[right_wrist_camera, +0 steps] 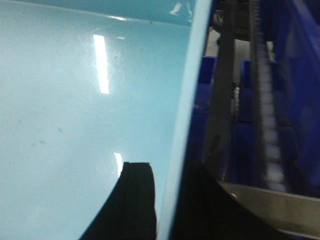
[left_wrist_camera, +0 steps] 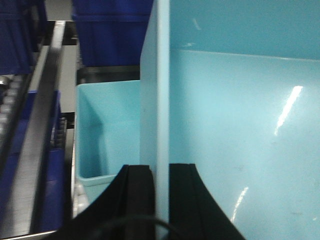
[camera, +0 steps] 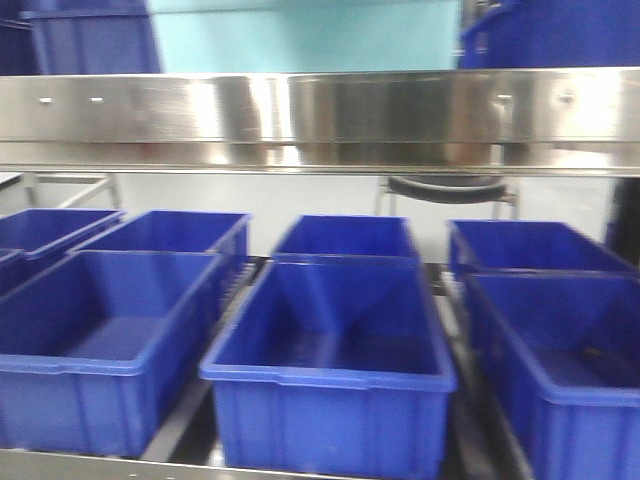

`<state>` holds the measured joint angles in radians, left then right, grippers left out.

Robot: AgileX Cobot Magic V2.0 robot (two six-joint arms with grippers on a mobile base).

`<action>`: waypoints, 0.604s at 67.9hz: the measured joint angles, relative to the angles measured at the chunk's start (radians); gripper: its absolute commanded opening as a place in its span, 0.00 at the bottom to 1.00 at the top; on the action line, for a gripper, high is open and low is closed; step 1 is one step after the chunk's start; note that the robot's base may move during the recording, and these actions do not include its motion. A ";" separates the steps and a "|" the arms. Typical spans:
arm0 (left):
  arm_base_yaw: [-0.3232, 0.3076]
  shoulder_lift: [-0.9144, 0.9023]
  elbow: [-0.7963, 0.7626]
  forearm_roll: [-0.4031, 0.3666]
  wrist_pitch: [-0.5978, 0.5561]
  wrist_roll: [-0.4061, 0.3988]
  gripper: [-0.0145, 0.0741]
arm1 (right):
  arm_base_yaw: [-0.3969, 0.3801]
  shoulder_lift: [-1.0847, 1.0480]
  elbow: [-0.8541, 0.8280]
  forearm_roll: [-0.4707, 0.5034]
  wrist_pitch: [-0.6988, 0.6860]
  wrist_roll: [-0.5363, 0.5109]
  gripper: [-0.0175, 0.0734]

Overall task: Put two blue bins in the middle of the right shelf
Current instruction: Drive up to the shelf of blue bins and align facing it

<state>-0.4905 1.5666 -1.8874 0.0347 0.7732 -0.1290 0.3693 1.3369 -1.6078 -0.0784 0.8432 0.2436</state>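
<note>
Left gripper (left_wrist_camera: 160,200): jaws closed down on the upright wall of a light-blue bin (left_wrist_camera: 240,125), with black fingers (left_wrist_camera: 137,195) pressed on both faces at bottom centre of the left wrist view. The bin's inside fills the right half of that frame. A second light-blue bin (left_wrist_camera: 107,130) sits lower left of the wall, open top visible. I can't tell if the two touch. Right gripper (right_wrist_camera: 167,205): same grip, one finger on each side of a light-blue wall edge (right_wrist_camera: 182,125) that runs diagonally up the middle of the right wrist view, nothing else in the jaws. The glossy inner face fills the left of the frame. Both grippers are on the same bin. Roller track (right_wrist_camera: 265,125) and dark blue plastic are at right. In the front view there are no grippers. A steel rail (camera: 320,110) crosses the upper part, and a light-blue patch (camera: 300,35) shows above it, top centre, too cropped to identify. Below the rail, dark bins (camera: 330,360) sit in two rows on the shelf, all open and upright.
</note>
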 measured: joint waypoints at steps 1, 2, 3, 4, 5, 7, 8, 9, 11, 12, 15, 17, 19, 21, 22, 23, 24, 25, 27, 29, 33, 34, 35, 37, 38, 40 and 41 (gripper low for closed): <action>0.000 0.000 0.000 0.000 0.000 0.000 0.04 | 0.000 0.000 0.000 0.000 0.000 0.000 0.02; 0.000 0.000 0.000 0.000 0.000 0.000 0.04 | 0.000 0.000 0.000 0.000 0.000 0.000 0.02; 0.000 0.000 0.000 0.000 0.000 0.000 0.04 | 0.000 0.000 0.000 0.000 0.000 0.000 0.02; 0.000 0.000 0.000 0.000 0.000 0.000 0.04 | 0.000 0.000 0.000 0.000 0.000 0.000 0.02; 0.000 0.000 0.000 0.000 0.000 0.000 0.04 | 0.000 0.000 0.000 0.000 0.000 0.000 0.02; 0.000 0.000 0.000 0.000 0.000 0.000 0.04 | 0.000 0.000 0.000 0.000 0.000 0.000 0.02; 0.000 0.000 0.000 0.000 0.000 0.000 0.04 | 0.000 0.000 0.000 0.000 0.000 0.000 0.02; 0.000 0.000 0.000 0.000 0.000 0.000 0.04 | 0.000 0.000 0.000 0.000 0.000 0.000 0.02; 0.000 0.000 0.000 0.000 0.000 0.000 0.04 | 0.000 0.000 0.000 0.000 0.000 0.000 0.02; 0.000 0.000 0.000 0.000 0.000 0.000 0.04 | 0.000 0.000 0.000 0.000 0.000 0.000 0.02; 0.000 0.000 0.000 0.000 0.000 0.000 0.04 | 0.000 0.000 0.000 0.000 0.000 0.002 0.02; 0.000 0.000 0.000 0.000 0.000 0.000 0.04 | 0.000 0.000 0.000 0.002 0.000 0.002 0.02; 0.000 0.000 0.000 0.000 0.000 0.000 0.04 | 0.000 0.000 0.000 0.003 0.002 0.002 0.02; 0.000 0.000 0.000 0.000 0.000 0.000 0.04 | 0.000 0.000 0.000 0.003 0.002 0.002 0.02; 0.000 0.000 0.000 0.000 0.000 0.000 0.04 | 0.000 0.000 0.000 0.003 0.002 0.002 0.02; 0.000 0.000 0.000 0.000 0.000 0.000 0.04 | 0.000 0.000 0.000 0.006 0.002 0.002 0.02; 0.000 0.000 0.000 0.000 0.000 0.000 0.04 | 0.000 0.000 0.000 0.006 0.002 0.002 0.02; 0.000 0.000 0.000 0.000 0.000 0.000 0.04 | 0.000 0.000 0.000 0.006 0.002 0.002 0.02; 0.000 0.000 0.000 0.000 0.000 0.000 0.04 | 0.000 0.000 0.000 0.006 0.002 0.002 0.02; 0.000 0.000 0.000 0.002 0.000 0.000 0.04 | 0.000 0.000 0.000 0.006 0.002 0.002 0.02; 0.000 0.000 0.000 0.002 0.000 0.000 0.04 | 0.000 0.000 0.000 0.008 0.002 0.002 0.02; 0.000 0.000 0.000 0.002 0.000 0.000 0.04 | 0.000 0.000 0.000 0.008 0.002 0.002 0.02; 0.000 0.000 0.000 0.002 0.000 0.000 0.04 | 0.000 0.000 0.000 0.008 0.002 0.002 0.02; 0.000 0.000 0.000 0.002 0.000 0.000 0.04 | 0.000 0.000 0.000 0.008 0.002 0.002 0.02; 0.000 0.000 0.000 0.002 0.000 0.000 0.04 | 0.000 0.000 0.000 0.008 0.002 0.002 0.02; 0.000 0.000 0.000 0.002 0.000 0.000 0.04 | 0.000 0.000 0.000 0.008 0.002 0.002 0.02; 0.000 0.000 0.000 0.002 0.000 0.000 0.04 | 0.000 0.000 0.000 0.008 0.002 0.002 0.02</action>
<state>-0.4905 1.5666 -1.8874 0.0368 0.7732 -0.1290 0.3693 1.3369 -1.6078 -0.0709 0.8448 0.2458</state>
